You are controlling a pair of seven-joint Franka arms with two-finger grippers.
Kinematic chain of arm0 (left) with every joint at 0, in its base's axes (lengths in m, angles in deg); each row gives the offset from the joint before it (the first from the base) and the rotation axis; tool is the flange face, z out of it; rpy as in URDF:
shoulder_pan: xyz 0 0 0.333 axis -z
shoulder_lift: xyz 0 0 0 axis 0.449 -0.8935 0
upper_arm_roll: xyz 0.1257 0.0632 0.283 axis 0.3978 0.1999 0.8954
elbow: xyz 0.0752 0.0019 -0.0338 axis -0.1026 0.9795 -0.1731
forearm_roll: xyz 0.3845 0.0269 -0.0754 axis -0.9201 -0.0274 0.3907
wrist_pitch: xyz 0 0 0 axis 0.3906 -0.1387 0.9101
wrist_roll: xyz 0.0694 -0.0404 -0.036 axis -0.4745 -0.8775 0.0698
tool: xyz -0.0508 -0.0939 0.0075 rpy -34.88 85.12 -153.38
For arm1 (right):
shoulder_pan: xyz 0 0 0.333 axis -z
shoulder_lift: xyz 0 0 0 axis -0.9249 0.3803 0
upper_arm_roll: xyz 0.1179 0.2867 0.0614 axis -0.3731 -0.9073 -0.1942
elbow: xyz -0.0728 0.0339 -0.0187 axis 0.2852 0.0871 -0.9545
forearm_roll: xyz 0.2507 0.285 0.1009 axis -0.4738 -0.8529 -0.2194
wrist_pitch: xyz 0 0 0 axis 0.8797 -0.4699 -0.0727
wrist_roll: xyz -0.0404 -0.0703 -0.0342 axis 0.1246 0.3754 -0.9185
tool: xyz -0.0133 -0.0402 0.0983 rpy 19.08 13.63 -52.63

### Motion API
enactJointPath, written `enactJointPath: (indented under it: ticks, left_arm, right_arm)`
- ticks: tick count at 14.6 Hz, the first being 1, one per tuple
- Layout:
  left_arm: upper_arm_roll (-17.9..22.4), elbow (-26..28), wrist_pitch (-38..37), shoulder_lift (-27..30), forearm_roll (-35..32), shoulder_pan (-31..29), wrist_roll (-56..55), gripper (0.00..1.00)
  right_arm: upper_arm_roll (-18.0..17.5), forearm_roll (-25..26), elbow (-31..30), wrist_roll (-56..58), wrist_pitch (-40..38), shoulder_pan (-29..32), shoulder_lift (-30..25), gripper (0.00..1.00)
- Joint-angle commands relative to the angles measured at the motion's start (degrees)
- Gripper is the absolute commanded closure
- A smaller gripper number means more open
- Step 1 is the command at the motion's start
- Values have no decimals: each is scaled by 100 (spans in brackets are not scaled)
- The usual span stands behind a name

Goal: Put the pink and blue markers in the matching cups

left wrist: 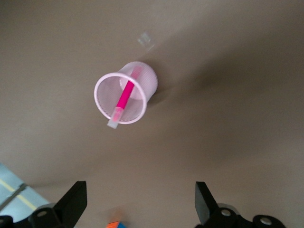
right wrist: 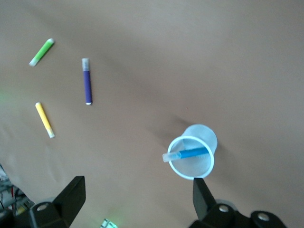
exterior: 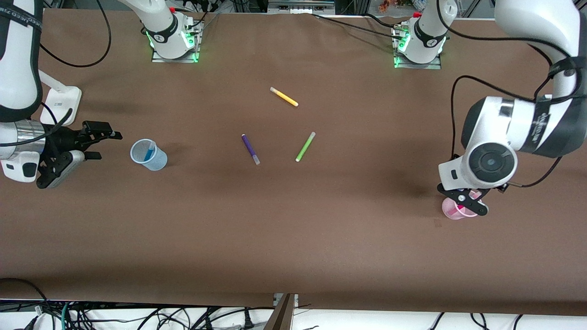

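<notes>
light: even, overhead | shadows: soft, broad | wrist views: slightly blurred

My blue marker [right wrist: 189, 153] stands tilted inside the pale blue cup [right wrist: 205, 137], its greyish end leaning over the rim. That translucent cup [exterior: 148, 155] stands on the counter toward my right arm's end. My pink marker [left wrist: 125, 96] leans inside the pale pink cup [left wrist: 147, 80], its pale end poking just past the rim. The pink cup [exterior: 449, 210] stands toward my left arm's end of the counter, nearer the front camera than the blue cup and well apart from it.
</notes>
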Motion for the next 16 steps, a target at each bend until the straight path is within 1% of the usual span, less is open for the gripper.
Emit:
enactJointPath:
  ticks: [1,3,5,6,7,8,9,10,11,12,13,14,15,16]
  left_arm:
    - [-22,-263,-62,299,802,-44,-365,0]
    - [-22,-492,-70,492,1015,-53,-383,0]
    - [-14,-528,-245,721,1313,-62,-593,0]
    - [39,-571,-429,800,1480,-149,-681,0]
    - [74,-754,-518,836,1551,-254,-726,0]
    - [135,-713,-467,1001,1639,-308,-752,0]
    - [205,-591,-466,1229,1727,-308,-909,0]
    - [415,-346,-457,1449,1815,-238,-1163,0]
    - [565,170,-257,1808,1963,-125,-1418,0]
    - [619,723,197,2151,1974,-106,-1507,0]
    - [628,1303,724,2511,1956,-106,-1473,0]
    - [628,1683,999,2767,1965,-106,-1508,0]
    - [628,1774,1037,2822,1991,-106,-1491,0]
    - [628,1766,1028,2814,2000,-106,-1499,0]
  right_arm:
    - [-396,590,14,-1086,-105,105,-316,0]
    - [-895,1021,-39,-2245,-105,219,-605,0]
    - [-1650,1496,-257,-3240,-96,613,-1018,0]
    - [-2037,1716,-468,-3435,-87,876,-1229,0]
    - [-2319,1953,-696,-3446,-70,1105,-1483,0]
    - [-2470,2182,-898,-3411,-35,1255,-1747,0]
    - [-2497,2332,-944,-3402,18,1326,-1880,0]
    - [-2498,2533,-927,-3411,1,1370,-1995,0]
    - [-2498,2692,-944,-3420,36,1397,-2187,0]
    - [-2498,2685,-918,-3402,45,1449,-2285,0]
    - [-2498,2728,-892,-3393,36,1485,-2347,0]
    - [-2471,2729,-900,-3402,19,1503,-2373,0]
    - [-2471,2677,-892,-3411,18,1555,-2391,0]
    - [-2523,2737,-892,-3489,-95,1555,-2435,0]
